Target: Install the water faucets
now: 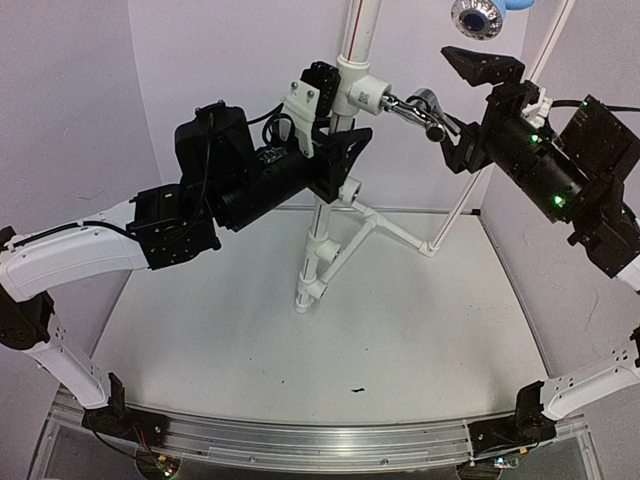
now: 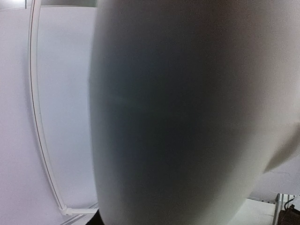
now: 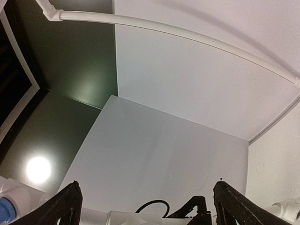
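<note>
The faucet (image 1: 422, 108) sits high above the table (image 1: 400, 320), its threaded end in the side outlet of a white tee (image 1: 362, 92) on the upright pipe (image 1: 358, 30). Its chrome body juts out sideways toward the right end effector (image 1: 450, 100).

That end effector is spread wide and holds nothing. One finger stands above the faucet's outer end and the other below it, neither touching the metal as far as the top view shows. In the right wrist view its fingers (image 3: 65, 206) sit far apart at the two bottom corners with nothing between them; the faucet itself does not show there.

The left end effector (image 1: 335, 125) is closed on the pipe just below the tee. Its wrist camera sees little but the blurred white pipe pressed up close. This grip looks meant as a brace: the pipe frame is light and stands on thin legs, so turning a faucet into the tee would twist or tip it unless something steadies it close to the joint.

The faucet appears seated. How far its thread is driven in cannot be told from here. A fresh grip for another turn seems the likely next move.
</note>
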Tool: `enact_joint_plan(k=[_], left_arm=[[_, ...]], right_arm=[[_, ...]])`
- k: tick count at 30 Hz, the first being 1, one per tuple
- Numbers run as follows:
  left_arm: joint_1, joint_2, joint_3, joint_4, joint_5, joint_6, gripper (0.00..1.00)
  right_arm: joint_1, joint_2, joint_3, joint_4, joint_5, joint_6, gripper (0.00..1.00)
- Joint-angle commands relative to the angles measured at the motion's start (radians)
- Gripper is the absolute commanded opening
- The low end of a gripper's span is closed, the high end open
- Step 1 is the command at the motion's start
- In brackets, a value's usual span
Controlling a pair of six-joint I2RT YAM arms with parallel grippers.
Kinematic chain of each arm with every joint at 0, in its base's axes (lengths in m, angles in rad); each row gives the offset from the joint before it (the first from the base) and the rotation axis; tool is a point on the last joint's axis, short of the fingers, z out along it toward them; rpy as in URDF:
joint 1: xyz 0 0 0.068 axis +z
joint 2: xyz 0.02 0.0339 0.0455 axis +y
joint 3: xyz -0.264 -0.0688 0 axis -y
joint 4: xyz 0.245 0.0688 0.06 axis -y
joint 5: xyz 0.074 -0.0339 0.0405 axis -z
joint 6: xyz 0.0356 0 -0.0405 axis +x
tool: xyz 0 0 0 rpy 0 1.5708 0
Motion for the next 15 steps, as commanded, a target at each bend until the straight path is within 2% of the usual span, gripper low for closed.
enact_joint_plan(k=[1,6,9,10,15], left_arm=[[-0.004,0.085,-0.065,-0.394,-0.094,-0.576,0.00],[-0.002,0.101,0.003,-0.445,-0.133,-0.604,0.00],[0.001,0.104,0.033,-0.473,-0.152,-0.625,0.00],[0.002,0.104,0.043,-0.482,-0.157,-0.629,0.00],[0.006,0.082,0.041,-0.500,-0.158,-0.623,0.00]], right_arm=[[0.003,-0.042,-0.072,-0.006,0.063,0.001,0.98],[0.003,-0.121,-0.174,-0.035,0.108,0.008,0.98],[0.003,-0.179,-0.210,-0.058,0.139,-0.113,0.98],[0.003,-0.198,-0.208,-0.088,0.146,-0.179,0.98],[0.003,-0.260,-0.167,-0.138,0.098,-0.770,0.98]])
